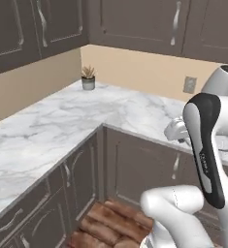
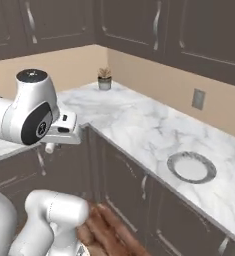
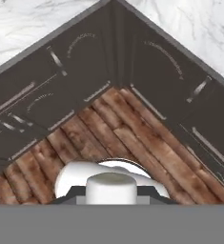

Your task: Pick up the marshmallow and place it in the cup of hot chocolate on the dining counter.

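white and soft-looking, the marshmallow [image 3: 110,188] sits squeezed between the gripper [image 3: 110,194] tips, a squat, rounded cylinder with a faintly cream top; the jaws are closed in tight against its sides. in the right base view the same little block [image 2: 49,148] hangs under the hand [image 2: 64,131], held over the gap in front of the dark cabinet fronts. far below the hand lies a floor [image 3: 132,138] of reddish-brown wooden planks with a rough grain. beyond it, two runs of matte dark cabinets [image 3: 85,71] meet in a corner, their doors panelled with slim metallic handles. a white marble counter [image 2: 139,125] with grey veins tops them. on it, well off to the hand's side, rests a round grey-rimmed plate [image 2: 175,160]; a small potted plant [image 2: 104,79] stands at the far corner.
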